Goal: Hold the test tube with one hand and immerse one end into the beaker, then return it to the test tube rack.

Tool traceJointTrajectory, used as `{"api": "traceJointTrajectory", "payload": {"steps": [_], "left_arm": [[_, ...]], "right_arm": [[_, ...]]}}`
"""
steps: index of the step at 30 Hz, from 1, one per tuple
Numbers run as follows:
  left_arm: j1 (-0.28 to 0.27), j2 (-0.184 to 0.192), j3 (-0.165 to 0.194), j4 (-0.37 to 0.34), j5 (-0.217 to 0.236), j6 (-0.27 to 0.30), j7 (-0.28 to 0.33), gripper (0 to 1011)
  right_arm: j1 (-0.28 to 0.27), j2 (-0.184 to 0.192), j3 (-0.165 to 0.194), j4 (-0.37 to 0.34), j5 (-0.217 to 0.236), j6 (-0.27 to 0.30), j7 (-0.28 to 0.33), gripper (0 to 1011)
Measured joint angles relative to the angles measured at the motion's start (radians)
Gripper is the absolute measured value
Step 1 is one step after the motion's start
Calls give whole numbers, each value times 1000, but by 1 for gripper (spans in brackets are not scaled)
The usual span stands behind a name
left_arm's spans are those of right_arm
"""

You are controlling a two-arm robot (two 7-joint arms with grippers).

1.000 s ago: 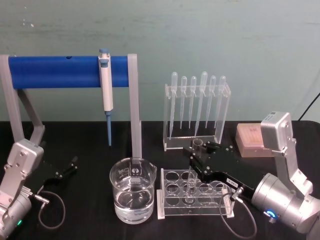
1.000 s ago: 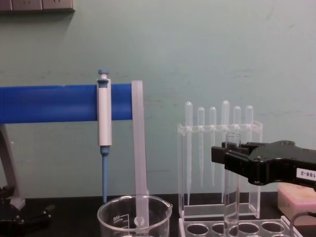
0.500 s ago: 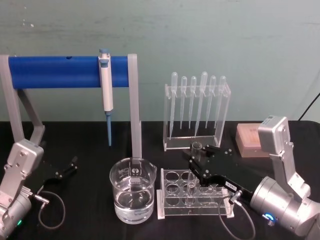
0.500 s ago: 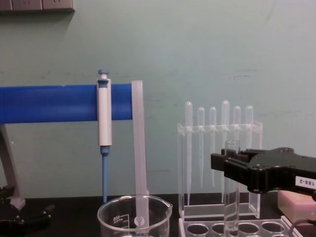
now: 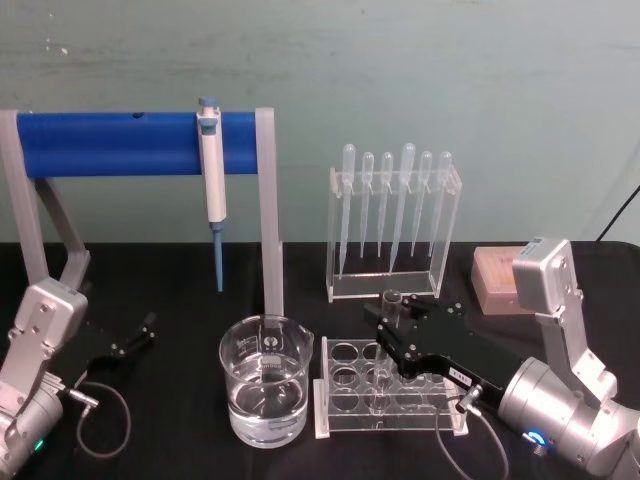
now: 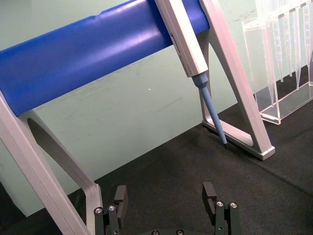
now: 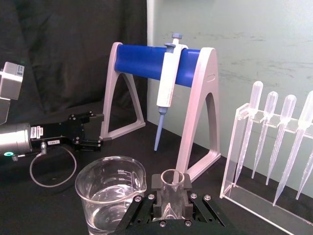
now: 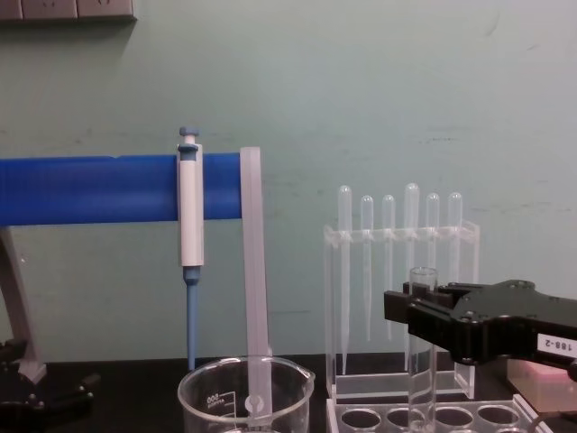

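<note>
The test tube point(image 5: 392, 297) stands upright with its lower end down in a hole of the clear rack point(image 5: 345, 408). My right gripper point(image 5: 388, 330) is shut on the test tube just under its rim. In the chest view the test tube point(image 8: 422, 285) rises above the right gripper point(image 8: 420, 317) and reaches into the rack point(image 8: 469, 417). The right wrist view has the tube's rim point(image 7: 172, 180) between the black fingers point(image 7: 157, 183). The beaker point(image 5: 265, 385), part full of clear liquid, stands just left of the rack. My left gripper point(image 6: 165, 201) rests open on the table at the far left.
A blue-and-white pipettor point(image 5: 211, 180) hangs on a blue bar stand point(image 5: 110, 143) behind the beaker. A clear holder with several thin pipettes point(image 5: 395, 215) stands behind the rack. A pink box point(image 5: 497, 278) lies at the back right. Cables loop near both arms.
My right gripper has come down with the test tube, so the tube sits lower in the rack hole. The left arm has not moved.
</note>
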Motion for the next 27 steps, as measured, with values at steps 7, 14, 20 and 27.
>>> {"api": "traceJointTrajectory", "payload": {"steps": [7,14,20,27], "left_arm": [[0,0,0,0,0,0,0,1000],[0,0,0,0,0,0,0,1000],[0,0,0,0,0,0,0,1000],[0,0,0,0,0,0,0,1000]], "right_arm": [[1,0,0,2,0,-1,3,225],[2,0,-1,4,-2,0,4,305],[0,0,0,4,-2,4,3,504],[0,0,2,2,-2,6,3,726]]}}
